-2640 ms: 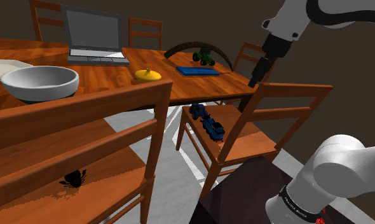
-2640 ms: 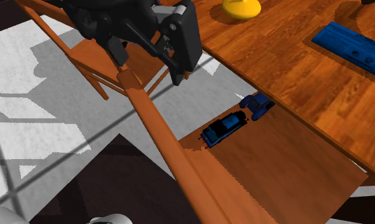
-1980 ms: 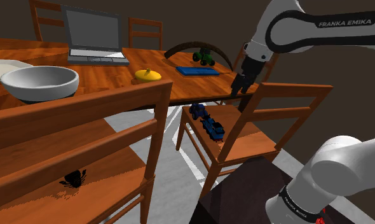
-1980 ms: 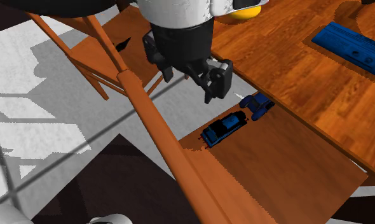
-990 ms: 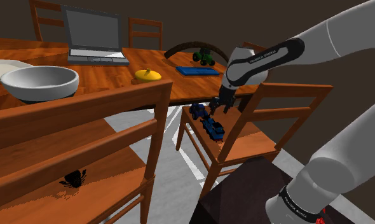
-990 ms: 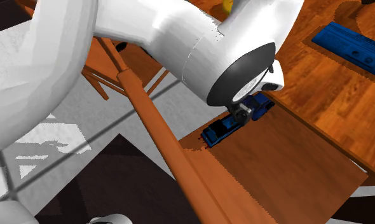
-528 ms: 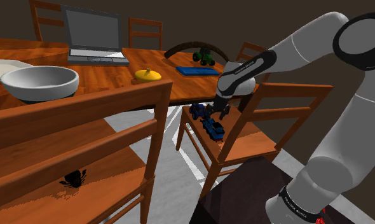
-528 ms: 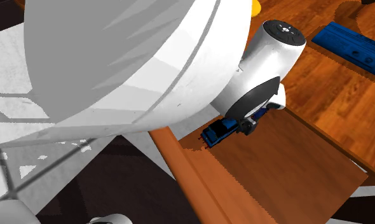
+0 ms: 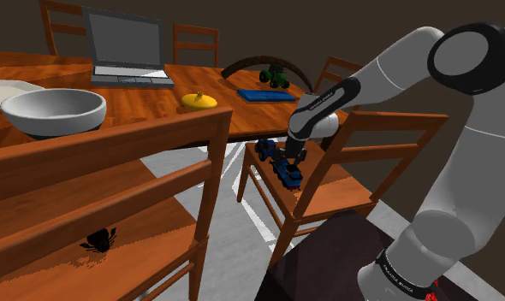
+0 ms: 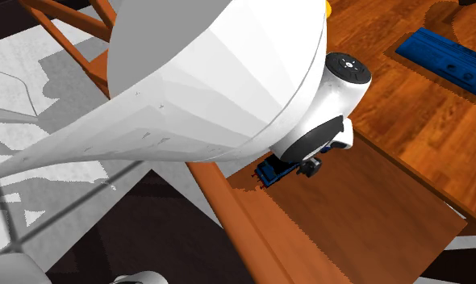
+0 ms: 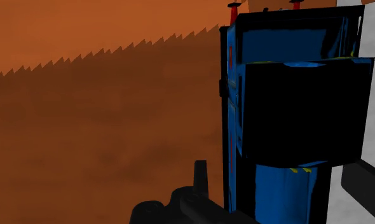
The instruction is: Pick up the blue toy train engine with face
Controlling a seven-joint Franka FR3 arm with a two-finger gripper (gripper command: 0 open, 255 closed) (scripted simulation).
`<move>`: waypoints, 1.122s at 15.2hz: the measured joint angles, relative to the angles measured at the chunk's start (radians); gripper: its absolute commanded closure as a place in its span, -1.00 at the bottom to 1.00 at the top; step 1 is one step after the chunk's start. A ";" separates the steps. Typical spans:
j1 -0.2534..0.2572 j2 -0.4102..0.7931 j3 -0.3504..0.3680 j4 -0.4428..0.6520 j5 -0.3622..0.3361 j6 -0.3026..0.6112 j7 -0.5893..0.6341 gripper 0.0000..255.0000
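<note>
- Gripper point(image 11: 278, 175): the two black fingers stand apart, one on each side of the toy. A strip of seat shows between the left finger point(image 11: 199, 172) and the toy's flank, so nothing is clamped yet.
- Blue toy train engine point(image 11: 288, 89): lies lengthwise between the fingers on the wooden chair seat point(image 11: 103, 127), hard by the seat's edge with pale floor just beyond. In the shoulder view it sits directly under the hand, on the chair tucked beside the table.
- Handling, as I judge it: small, rigid and probably light, with a smooth moulded shell that could slip. The wheels may let it roll along the seat, and a sideways nudge could send it over the edge.
- Where to hold: across the two flat flanks at mid-length, about the dark cab block, squeezing square-on so it does not pivot.
- Face: cannot make it out from these angles.
- Markings on the toy: red marks at the far end and yellowish flecks by the cab. No readable letters.
- Second blue toy vehicle point(image 9: 264, 148): just beyond the engine on the same seat, near but apart.
- Table point(image 9: 157, 98), farther off: flat blue item point(image 9: 266, 96), green tractor point(image 9: 275, 77), laptop point(image 9: 127, 47).
- Arm lettering: present on the links but illegible.
</note>
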 measured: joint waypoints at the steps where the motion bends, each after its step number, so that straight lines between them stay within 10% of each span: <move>1: 0.000 0.003 0.000 0.001 0.000 0.002 0.000 1.00; 17: 0.001 -0.066 -0.004 0.008 -0.010 -0.073 0.009 1.00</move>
